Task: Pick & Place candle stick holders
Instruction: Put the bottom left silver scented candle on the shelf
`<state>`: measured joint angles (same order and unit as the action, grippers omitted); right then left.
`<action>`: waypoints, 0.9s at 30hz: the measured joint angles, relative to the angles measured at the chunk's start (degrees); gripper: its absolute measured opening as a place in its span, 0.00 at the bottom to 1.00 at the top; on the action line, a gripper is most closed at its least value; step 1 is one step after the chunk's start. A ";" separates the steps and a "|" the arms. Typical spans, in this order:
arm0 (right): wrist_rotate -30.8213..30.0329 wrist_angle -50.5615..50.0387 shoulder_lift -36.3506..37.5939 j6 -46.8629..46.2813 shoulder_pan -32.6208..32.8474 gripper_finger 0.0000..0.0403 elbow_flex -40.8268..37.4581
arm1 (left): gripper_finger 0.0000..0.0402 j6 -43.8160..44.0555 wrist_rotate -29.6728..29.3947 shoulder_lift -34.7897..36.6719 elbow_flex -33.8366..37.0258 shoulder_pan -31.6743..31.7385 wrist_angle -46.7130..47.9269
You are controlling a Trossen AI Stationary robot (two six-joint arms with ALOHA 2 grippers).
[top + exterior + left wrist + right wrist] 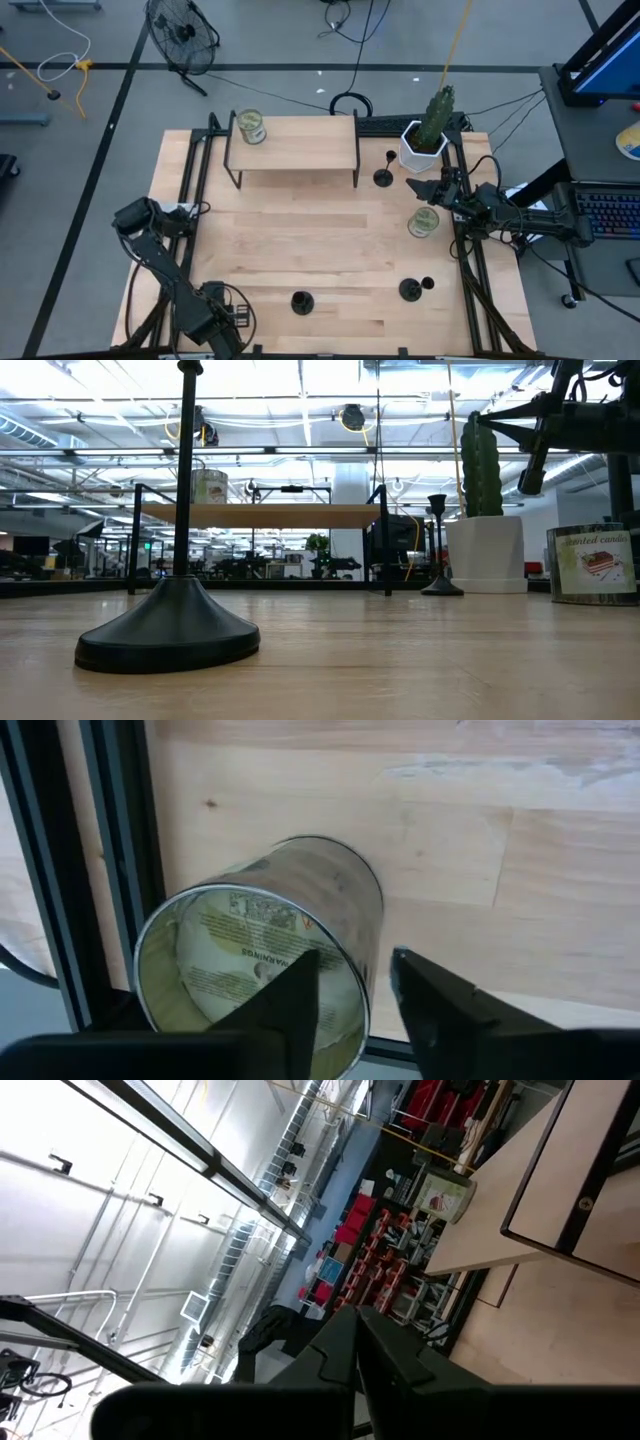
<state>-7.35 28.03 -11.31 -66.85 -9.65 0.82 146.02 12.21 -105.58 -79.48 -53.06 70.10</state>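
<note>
Three black candle stick holders stand on their disc bases on the wooden table: one right of the shelf (384, 176) (438, 550), one near the front edge (301, 301) (170, 630), one at the front right (410, 288). My left gripper (352, 965) is open at the table's front left, over a clear greenish jar (260, 950), one finger above its mouth and one outside its wall. My right gripper (425, 190) (362, 1342) is shut and empty, raised above the table between the cactus pot (425, 140) and another jar (423, 222). My left gripper has its fingers on either side of the jar's wall near the rim (355, 935), coming from above. I cannot tell whether they touch the glass. The jar stands on the table.
A wooden shelf on black legs (295, 140) stands at the back with a third jar (248, 127) on it. Black frame rails (110, 860) run along the table's left and right edges. The middle of the table (310, 230) is bare wood.
</note>
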 joint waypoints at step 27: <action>0.18 -0.02 0.00 -0.01 0.00 0.02 0.00 | 0.01 -6.67 -2.50 2.32 -0.87 1.21 0.33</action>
<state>-7.17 28.01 -11.31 -66.86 -9.65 0.82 139.35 9.71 -103.26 -80.36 -51.85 70.42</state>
